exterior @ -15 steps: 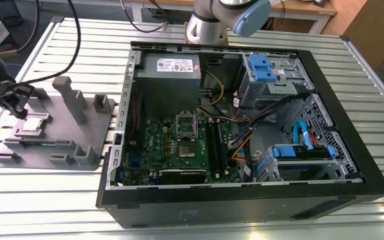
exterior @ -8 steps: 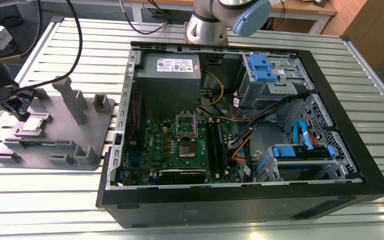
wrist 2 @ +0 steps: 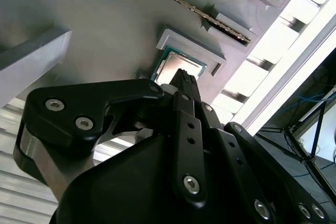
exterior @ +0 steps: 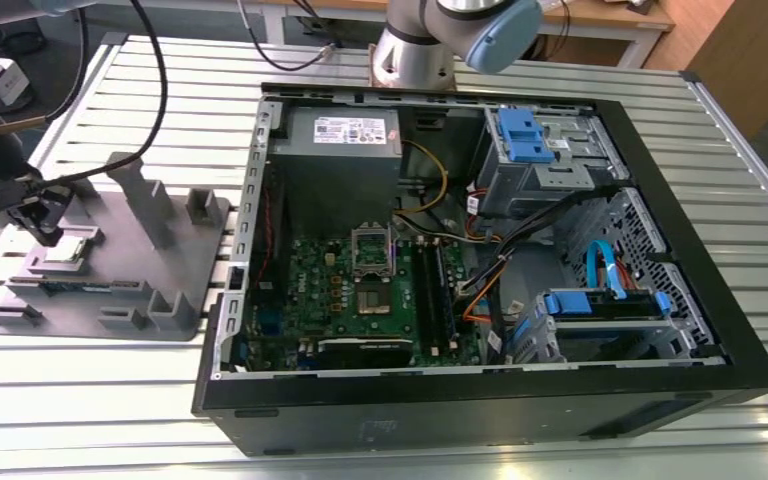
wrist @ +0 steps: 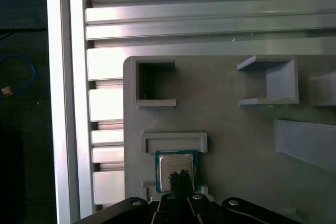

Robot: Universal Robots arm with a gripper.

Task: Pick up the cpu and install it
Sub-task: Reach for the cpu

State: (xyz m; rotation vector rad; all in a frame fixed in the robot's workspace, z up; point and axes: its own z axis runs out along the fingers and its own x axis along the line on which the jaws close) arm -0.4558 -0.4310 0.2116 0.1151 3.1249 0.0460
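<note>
Gripper (exterior: pixel 49 236) in the exterior view hangs over the grey tray (exterior: pixel 157 290), at the tray's end far from the open PC case (exterior: pixel 491 410). The cpu (exterior: pixel 69 248) lies flat on the tray, just beside the fingertips – cannot tell from here if they touch.

Second wrist view: gripper (wrist 2: pixel 185 77) fingers pressed together, nothing between them, tips right over the cpu (wrist 2: pixel 169 66). The cpu sits in a framed recess of the tray (wrist 2: pixel 105 35).

First wrist view: same picture – gripper (wrist: pixel 181 176) tips closed, over the cpu (wrist: pixel 169 165), which rests in its recess near the tray (wrist: pixel 236 156) edge, shiny top up. Slatted metal table (wrist: pixel 184 24) beyond the tray.
</note>
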